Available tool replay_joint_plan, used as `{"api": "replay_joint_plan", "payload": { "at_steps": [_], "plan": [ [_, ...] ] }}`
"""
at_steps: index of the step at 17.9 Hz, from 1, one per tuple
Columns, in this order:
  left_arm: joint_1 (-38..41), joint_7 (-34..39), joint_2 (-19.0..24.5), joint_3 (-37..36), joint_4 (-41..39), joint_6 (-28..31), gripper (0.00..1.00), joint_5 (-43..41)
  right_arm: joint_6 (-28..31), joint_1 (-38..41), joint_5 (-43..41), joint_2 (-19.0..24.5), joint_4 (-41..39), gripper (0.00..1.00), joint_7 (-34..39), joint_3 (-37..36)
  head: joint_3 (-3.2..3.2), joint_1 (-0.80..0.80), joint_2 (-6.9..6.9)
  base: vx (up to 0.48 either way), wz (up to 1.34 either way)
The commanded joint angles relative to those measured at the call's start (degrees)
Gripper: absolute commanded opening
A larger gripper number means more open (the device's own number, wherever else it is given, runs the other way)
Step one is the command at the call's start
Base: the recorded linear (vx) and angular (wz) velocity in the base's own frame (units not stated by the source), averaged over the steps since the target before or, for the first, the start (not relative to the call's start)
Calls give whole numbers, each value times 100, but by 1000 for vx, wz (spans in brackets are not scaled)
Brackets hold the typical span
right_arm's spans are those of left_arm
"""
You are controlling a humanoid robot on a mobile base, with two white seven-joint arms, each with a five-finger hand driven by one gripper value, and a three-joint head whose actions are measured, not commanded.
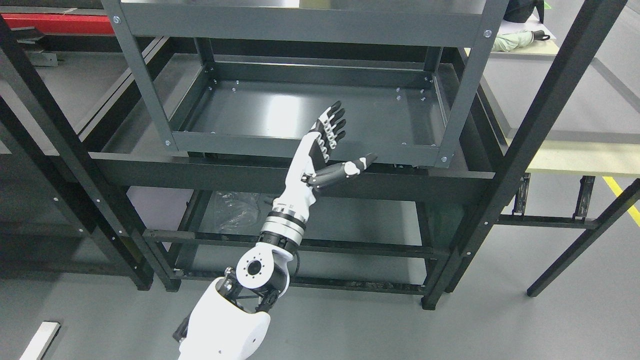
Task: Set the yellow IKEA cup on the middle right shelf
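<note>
One left robot hand (325,145) is all we see, fingers spread and holding nothing, raised before the dark grey metal shelf (305,142). We cannot find the yellow cup.

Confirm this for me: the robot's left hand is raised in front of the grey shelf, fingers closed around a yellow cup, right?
Not quite. The head view shows the left hand raised before the grey shelf, but its fingers are spread and hold nothing; no yellow cup is visible.
</note>
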Motion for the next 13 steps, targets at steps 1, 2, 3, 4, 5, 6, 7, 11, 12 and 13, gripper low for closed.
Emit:
{"api": "replay_joint_plan", "payload": {
  "at_steps": [1, 2, 3, 4, 5, 6, 7, 11, 12, 13],
  "plan": [
    [535, -114, 100, 2213, 807, 478, 99, -536, 0, 62, -141, -100, 0, 99, -1230, 97, 0, 0, 0, 0, 0],
    [623, -123, 100, 2310, 807, 461, 99, -536, 0, 62, -141, -100, 0, 99, -1230, 97, 0, 0, 0, 0, 0],
    [693, -123, 100, 2329, 790, 461, 99, -536, 0, 62, -141, -100, 0, 99, -1230, 97, 0, 0, 0, 0, 0],
    [790, -123, 100, 2346, 781, 453, 99, -536, 0, 62, -141, -100, 0, 99, -1230, 97, 0, 0, 0, 0, 0],
    [852, -123, 100, 2373, 772, 392, 99, -536, 0, 62, -141, -100, 0, 99, -1230, 97, 0, 0, 0, 0, 0],
    [870, -123, 100, 2373, 772, 304, 99, -536, 0, 62, -141, -100, 8, 99, -1230, 97, 0, 0, 0, 0, 0],
    [861, -123, 100, 2390, 763, 242, 99, -536, 0, 62, -141, -100, 0, 99, -1230, 97, 0, 0, 0, 0, 0],
    [870, -123, 100, 2391, 728, 224, 99, -545, 0, 62, -141, -100, 0, 99, -1230, 97, 0, 0, 0, 0, 0],
    [861, -123, 100, 2364, 728, 224, 99, -536, 0, 62, -141, -100, 0, 99, -1230, 97, 0, 0, 0, 18, 0],
    [835, -140, 100, 2347, 728, 224, 99, -536, 0, 62, -141, -100, 0, 99, -1230, 97, 0, 0, 0, 18, 0]
  ]
}}
